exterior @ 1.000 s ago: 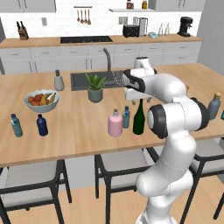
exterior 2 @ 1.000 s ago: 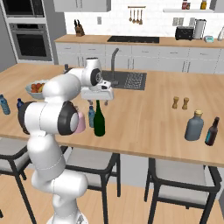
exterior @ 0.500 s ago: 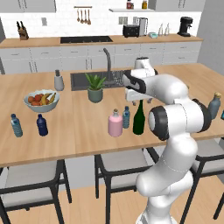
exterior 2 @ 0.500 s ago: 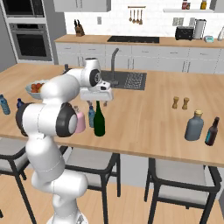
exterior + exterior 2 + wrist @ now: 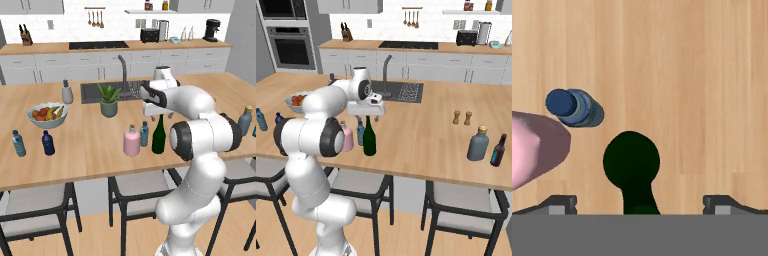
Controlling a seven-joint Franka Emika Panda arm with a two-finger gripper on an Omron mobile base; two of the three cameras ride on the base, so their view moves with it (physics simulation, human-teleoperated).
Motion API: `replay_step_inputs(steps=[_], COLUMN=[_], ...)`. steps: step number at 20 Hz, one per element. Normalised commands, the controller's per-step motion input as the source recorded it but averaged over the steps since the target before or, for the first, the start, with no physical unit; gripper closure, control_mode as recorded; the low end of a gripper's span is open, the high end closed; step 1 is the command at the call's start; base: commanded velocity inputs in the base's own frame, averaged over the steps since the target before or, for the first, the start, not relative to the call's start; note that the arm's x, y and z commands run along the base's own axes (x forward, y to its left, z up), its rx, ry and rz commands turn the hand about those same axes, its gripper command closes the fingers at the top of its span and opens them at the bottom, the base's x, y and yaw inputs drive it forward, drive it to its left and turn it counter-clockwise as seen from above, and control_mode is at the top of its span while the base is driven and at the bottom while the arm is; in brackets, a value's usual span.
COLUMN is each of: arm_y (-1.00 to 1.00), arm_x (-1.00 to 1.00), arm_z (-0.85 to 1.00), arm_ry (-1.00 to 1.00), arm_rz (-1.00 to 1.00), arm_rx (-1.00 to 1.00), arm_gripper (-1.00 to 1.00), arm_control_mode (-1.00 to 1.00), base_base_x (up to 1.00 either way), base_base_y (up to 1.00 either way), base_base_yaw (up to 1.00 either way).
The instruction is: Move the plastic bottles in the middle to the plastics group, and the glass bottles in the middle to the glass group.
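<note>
Wooden island counter (image 5: 90,145) before white kitchen cabinets (image 5: 45,65), sink (image 5: 100,91) inset.

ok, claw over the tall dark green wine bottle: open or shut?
Open. In the hand view the claw has its two dark fingertips spread wide, with the tall dark green wine bottle standing upright between them, untouched.

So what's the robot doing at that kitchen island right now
The arm's gripper hangs open right above the green wine bottle, which stands upright in the middle of the wooden island; in the hand view the neck sits between the two fingertips, not yet gripped. The pink bottle and the small pale-blue water bottle stand beside it. Two small bottles wait near the fruit bowl, and the grey-blue bottle stands at the other end.
</note>
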Motion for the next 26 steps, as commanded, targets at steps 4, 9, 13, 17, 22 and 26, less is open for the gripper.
replay_step_inputs(steps=[4, 9, 13, 17, 22, 26], arm_y=[0.00, 0.00, 0.00, 0.00, 0.00, 0.00], arm_x=[0.22, 0.01, -0.03, -0.07, -0.10, 0.00], arm_z=[0.00, 0.00, 0.00, 0.00, 0.00, 0.00], arm_ry=[0.00, 0.00, 0.00, 0.00, 0.00, 0.00], arm_rz=[0.00, 0.00, 0.00, 0.00, 0.00, 0.00], arm_rx=[0.00, 0.00, 0.01, 0.02, 0.02, 0.00], arm_gripper=[-1.00, -1.00, -1.00, -1.00, -1.00, -1.00], arm_control_mode=[-1.00, -1.00, -1.00, -1.00, -1.00, -1.00], base_base_x=[0.00, 0.00, 0.00, 0.00, 0.00, 0.00], base_base_y=[0.00, 0.00, 0.00, 0.00, 0.00, 0.00], base_base_yaw=[0.00, 0.00, 0.00, 0.00, 0.00, 0.00])
